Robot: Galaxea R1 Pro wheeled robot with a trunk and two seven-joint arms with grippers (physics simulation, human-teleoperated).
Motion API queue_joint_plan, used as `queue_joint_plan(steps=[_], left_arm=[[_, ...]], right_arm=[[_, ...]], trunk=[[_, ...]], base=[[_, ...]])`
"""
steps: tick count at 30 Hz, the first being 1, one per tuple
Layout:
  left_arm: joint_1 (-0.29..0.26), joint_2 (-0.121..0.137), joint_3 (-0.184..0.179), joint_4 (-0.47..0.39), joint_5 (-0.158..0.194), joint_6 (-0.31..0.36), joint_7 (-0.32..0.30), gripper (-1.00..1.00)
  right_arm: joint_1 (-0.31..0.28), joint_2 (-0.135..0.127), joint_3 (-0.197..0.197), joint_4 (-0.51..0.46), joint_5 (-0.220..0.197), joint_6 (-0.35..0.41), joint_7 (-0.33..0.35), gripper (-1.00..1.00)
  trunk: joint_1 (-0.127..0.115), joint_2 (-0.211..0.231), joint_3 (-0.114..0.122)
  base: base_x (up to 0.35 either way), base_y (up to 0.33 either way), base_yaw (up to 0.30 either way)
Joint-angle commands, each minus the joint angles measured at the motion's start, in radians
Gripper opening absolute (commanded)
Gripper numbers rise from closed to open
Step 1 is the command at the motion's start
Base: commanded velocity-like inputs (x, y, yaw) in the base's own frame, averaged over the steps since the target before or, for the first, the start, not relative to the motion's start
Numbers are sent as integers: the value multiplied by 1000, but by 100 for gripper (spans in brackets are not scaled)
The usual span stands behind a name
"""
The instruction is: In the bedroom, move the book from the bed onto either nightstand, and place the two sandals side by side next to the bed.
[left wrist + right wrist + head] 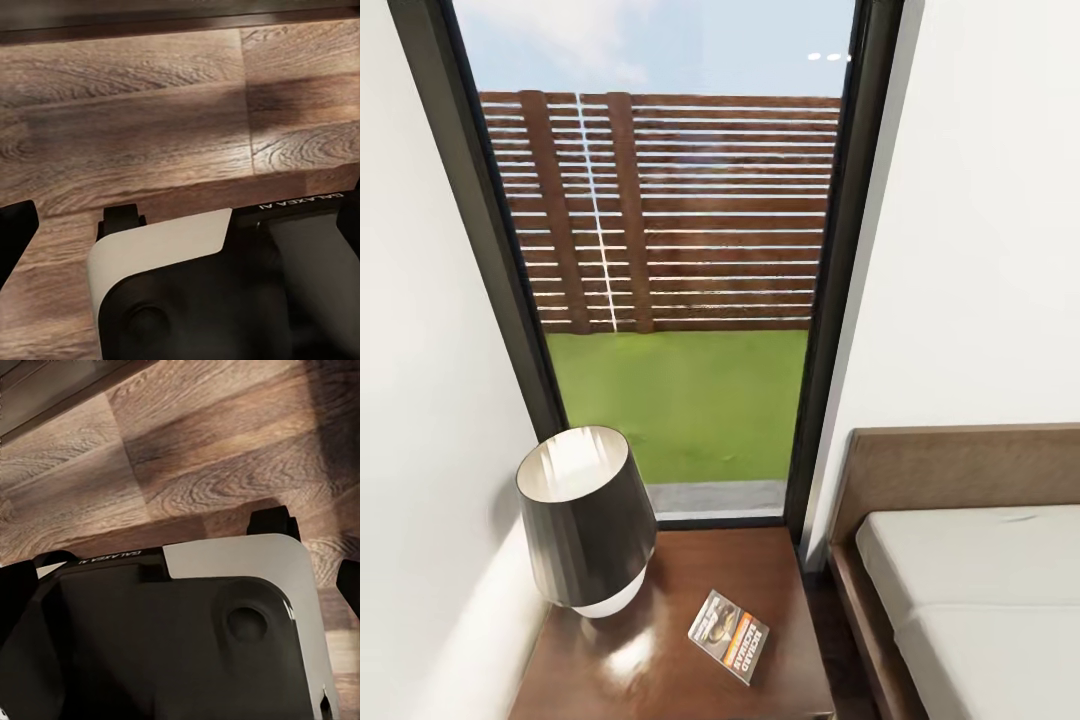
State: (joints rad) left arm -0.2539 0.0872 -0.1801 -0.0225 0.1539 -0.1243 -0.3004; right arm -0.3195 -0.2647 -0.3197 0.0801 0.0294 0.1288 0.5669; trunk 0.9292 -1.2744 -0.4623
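The book (728,635), grey-white with an orange-and-black band, lies flat on the glossy dark wood nightstand (690,575), to the right of a lamp. The bed (980,590), with its white mattress and brown headboard, stands just right of the nightstand. The blue sandals are out of view. My left gripper (180,225) hangs open over the wooden floor and the robot's own base, its dark fingers (15,232) at the picture's edges. My right gripper (180,592) is likewise open and empty, with fingers (349,585) spread wide above the base.
A lamp (585,520) with a dark shade fills the nightstand's left half. A tall window (680,300) behind shows grass and a slatted fence. White walls close in at left and right. A narrow strip of floor (835,620) separates nightstand and bed.
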Motion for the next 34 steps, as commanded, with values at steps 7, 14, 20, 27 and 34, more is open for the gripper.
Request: queue_joint_plan(steps=[7,14,20,27,34], left_arm=[[-1,-14,-9,2,11,-2,-2,100],[-1,-21,-9,2,12,1,-2,100],[-1,-29,-9,2,10,-1,-3,100],[-1,-28,-9,0,6,-3,-3,100],[-1,-29,-9,0,6,-3,-3,100]], right_arm=[[-1,-1,-9,1,3,5,2,100],[-1,-1,-8,1,3,4,2,100],[-1,6,-9,1,3,3,3,100],[-1,82,-9,0,2,3,4,100],[-1,92,-9,0,1,3,3,100]], trunk=[[0,-1,-1],[0,-1,-1],[0,-1,-1],[0,-1,-1],[0,-1,-1]], base=[[0,0,0],[0,0,0],[0,0,0],[0,0,0],[0,0,0]])
